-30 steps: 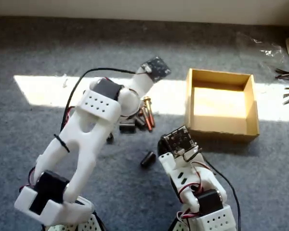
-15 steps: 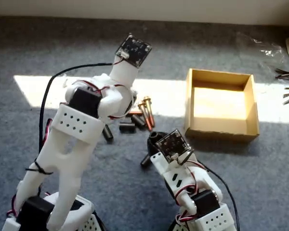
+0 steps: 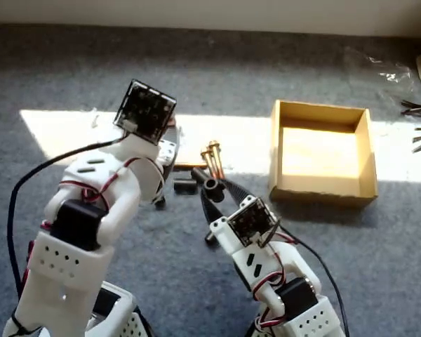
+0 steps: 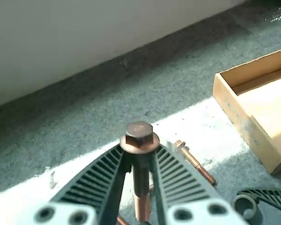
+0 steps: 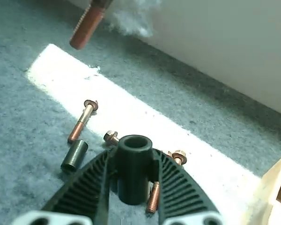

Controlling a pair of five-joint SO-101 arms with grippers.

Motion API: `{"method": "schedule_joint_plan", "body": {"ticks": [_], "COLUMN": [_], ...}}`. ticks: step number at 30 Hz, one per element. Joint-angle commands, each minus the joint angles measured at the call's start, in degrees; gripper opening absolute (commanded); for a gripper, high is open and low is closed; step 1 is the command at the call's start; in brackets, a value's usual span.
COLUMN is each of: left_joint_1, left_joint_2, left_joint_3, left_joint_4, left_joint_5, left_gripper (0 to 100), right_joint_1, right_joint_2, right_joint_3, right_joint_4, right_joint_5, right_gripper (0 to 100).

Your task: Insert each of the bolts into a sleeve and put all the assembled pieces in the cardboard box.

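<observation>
in the high view the left arm (image 3: 91, 210) rises from about 7 o'clock of the grey carpet (image 3: 70, 70). the left gripper (image 4: 139, 157) is clamped on a copper bolt (image 4: 139, 139). the bolt's hex head pokes out past the tips and its shank runs back between the ribbed fingers (image 4: 103, 180). the right wrist view catches a copper shank (image 5: 86, 26) hanging clear of the carpet.

near the middle, two loose bolts (image 3: 212, 158) lie side by side in the sunlit strip (image 3: 56, 133), at 9 o'clock of the cardboard box (image 3: 321, 188) and apart from it. a black loose sleeve (image 3: 185, 187) lies at their 7 o'clock. another dark piece (image 3: 210, 237) lies farther toward 6 o'clock, beside the right arm (image 3: 266, 274).

the right gripper (image 5: 132, 161) is closed around a black sleeve (image 5: 132, 164), open bore facing the wrist camera. in the high view this sleeve sits at 8 o'clock of the box, off its wall.

the box stands open at 3 o'clock of the bolts. thin dark strips (image 3: 417, 126) lie at the far 3 o'clock edge, too small to identify.
</observation>
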Motion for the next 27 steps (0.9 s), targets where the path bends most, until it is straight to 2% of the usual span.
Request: {"method": "schedule_joint_plan", "body": {"ticks": [1, 3, 7, 12, 18, 24, 27], "left_joint_1": [-0.22, -0.22, -0.22, 0.13, -0.22, -0.13, 0.22], "left_joint_2": [-7.6, -12.18, -21.41, -29.93, -35.38, -36.26, -36.35], "left_joint_3": [3.12, 7.25, 15.43, 22.55, 27.74, 31.43, 33.01], "left_joint_4": [-5.45, -9.05, -16.79, -21.98, -23.74, -23.3, -23.3], "left_joint_5": [0.53, 0.53, 0.53, 1.14, 15.38, 26.81, 27.96], "left_gripper": [1, 1, 1, 1, 1, 1, 1], "right_joint_1": [-0.75, -1.19, -3.91, -8.4, -9.71, -9.71, -9.71], "right_joint_2": [-0.66, -0.66, -0.66, -0.66, -0.66, -0.66, -0.66], "right_joint_3": [4.53, 4.09, 4.09, 4.0, 4.0, 4.53, 4.53], "right_joint_4": [-2.42, -2.42, -2.42, -2.42, -2.24, -2.15, -2.15], "right_joint_5": [0.18, -0.18, -5.71, -6.33, -16.35, -16.7, -16.7], "right_gripper": [0.5, 0.5, 0.5, 0.5, 0.6, 0.6, 0.6]}}
